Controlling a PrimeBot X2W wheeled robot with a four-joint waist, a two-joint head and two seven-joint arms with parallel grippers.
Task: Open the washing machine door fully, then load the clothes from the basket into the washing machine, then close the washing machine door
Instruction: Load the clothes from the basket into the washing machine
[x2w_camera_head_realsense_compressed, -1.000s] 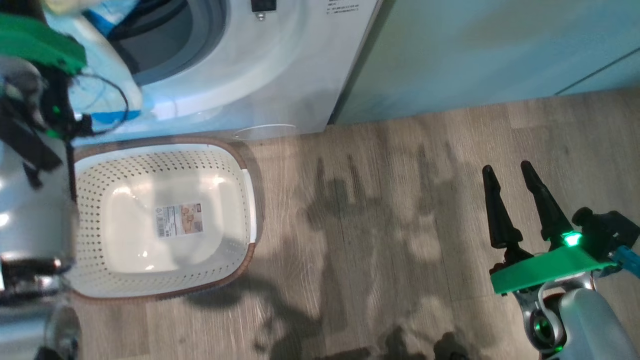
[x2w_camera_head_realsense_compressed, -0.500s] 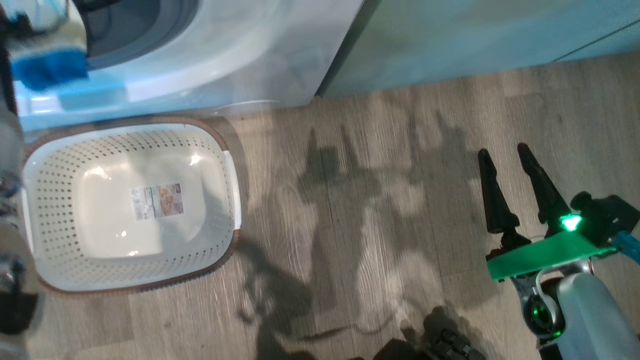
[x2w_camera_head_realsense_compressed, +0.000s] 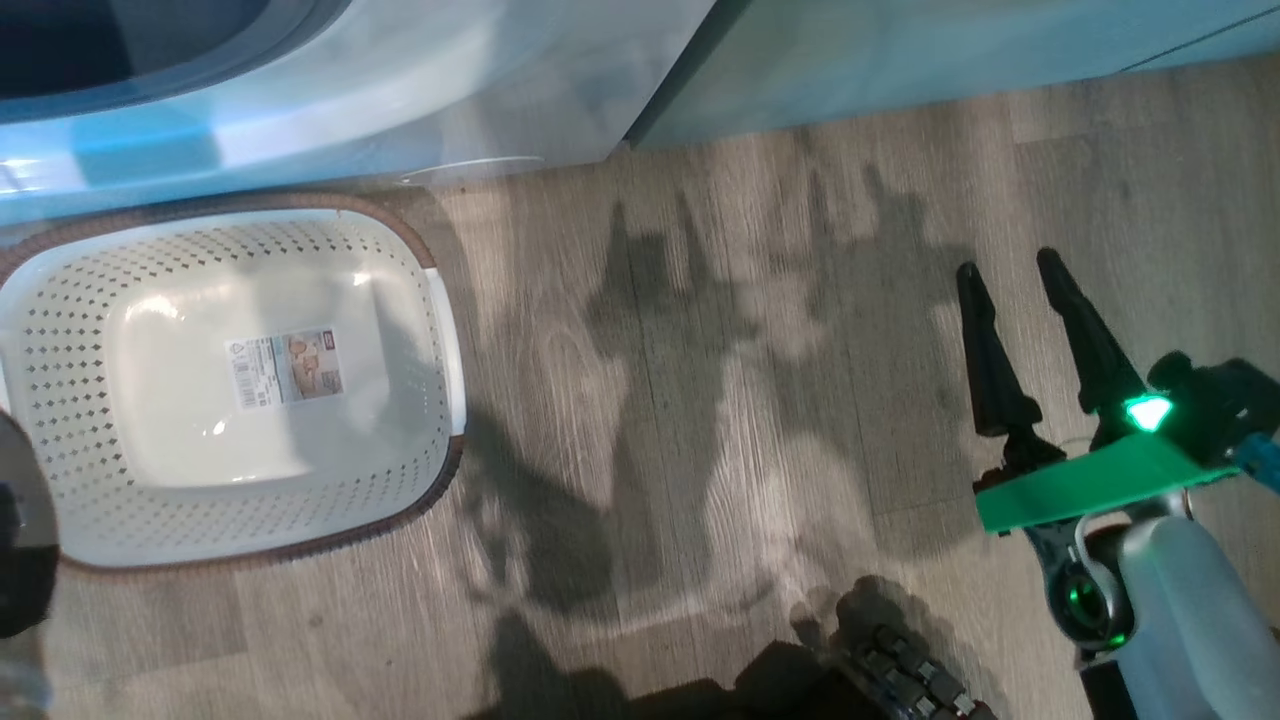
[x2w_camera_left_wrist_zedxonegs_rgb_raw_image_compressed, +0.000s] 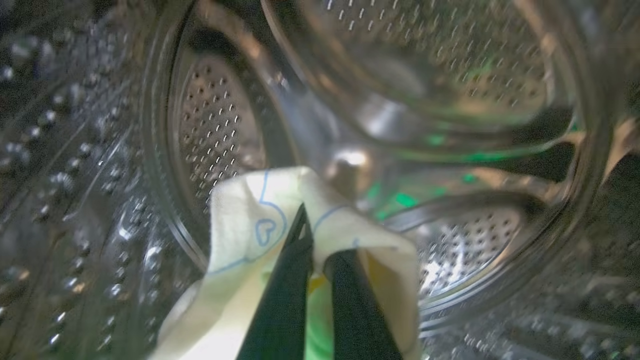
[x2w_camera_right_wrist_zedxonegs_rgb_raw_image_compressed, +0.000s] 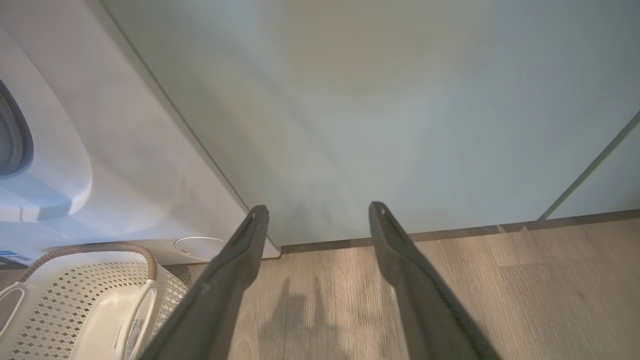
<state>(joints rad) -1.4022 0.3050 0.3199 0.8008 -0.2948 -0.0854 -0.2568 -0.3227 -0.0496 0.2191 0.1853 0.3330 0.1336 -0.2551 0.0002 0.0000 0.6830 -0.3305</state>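
Left claw (x2w_camera_left_wrist_zedxonegs_rgb_raw_image_compressed: 317, 240) has carried the soft pale-yellow, blue-lined cloth garment (x2w_camera_left_wrist_zedxonegs_rgb_raw_image_compressed: 240, 220) into the shiny perforated steel drum (x2w_camera_left_wrist_zedxonegs_rgb_raw_image_compressed: 215, 125), clamped on it til drop-off, leaving the cream perforated plastic basket (x2w_camera_head_realsense_compressed: 60, 350) bare by the white washer (x2w_camera_head_realsense_compressed: 400, 90); right claw (x2w_camera_head_realsense_compressed: 1008, 263) idles spread wide, out of the way.

Tight inside the washing machine (x2w_camera_left_wrist_zedxonegs_rgb_raw_image_compressed: 215, 125), open floor (x2w_camera_head_realsense_compressed: 700, 400) on my right.
My left gripper (x2w_camera_left_wrist_zedxonegs_rgb_raw_image_compressed: 312, 240) sits within the steel drum, its wall curving close all round, and the clothes (x2w_camera_left_wrist_zedxonegs_rgb_raw_image_compressed: 240, 225) pinched in its jaws drape around them (covering the lower part of that view). My right gripper (x2w_camera_head_realsense_compressed: 1006, 263), jaws spread, hangs above wood floor, the basket (x2w_camera_head_realsense_compressed: 445, 330) well to its left, the teal cabinet (x2w_camera_right_wrist_zedxonegs_rgb_raw_image_compressed: 350, 100) ahead.
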